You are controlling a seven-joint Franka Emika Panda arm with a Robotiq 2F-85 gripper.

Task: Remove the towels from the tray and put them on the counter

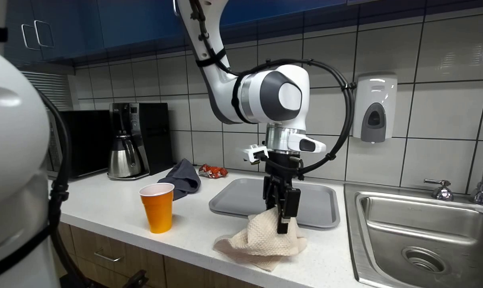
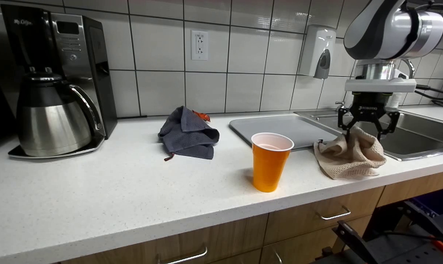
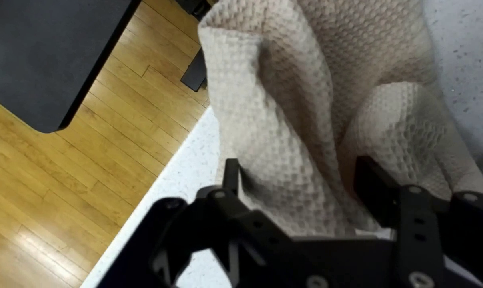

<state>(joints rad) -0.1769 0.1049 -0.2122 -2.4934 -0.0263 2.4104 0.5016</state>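
Note:
A beige towel (image 1: pixel 261 242) lies crumpled on the white counter (image 1: pixel 197 244), in front of the grey tray (image 1: pixel 241 196). It also shows in an exterior view (image 2: pixel 353 157) and fills much of the wrist view (image 3: pixel 273 120). The visible surface of the tray (image 2: pixel 291 126) is bare. A dark grey towel (image 1: pixel 183 180) lies bunched on the counter left of the tray, also seen in an exterior view (image 2: pixel 188 134). My gripper (image 1: pixel 276 218) is low at the beige towel. In the wrist view its fingers (image 3: pixel 297 164) stand wide apart with towel folds between them.
An orange cup (image 2: pixel 269 165) stands on the counter near the front edge. A red wrapper (image 1: pixel 212 171) lies by the wall. A coffee maker (image 2: pixel 74 73) stands at the far left. The sink (image 1: pixel 421 224) is right of the tray. A dark table (image 3: pixel 45 60) shows beyond the counter edge.

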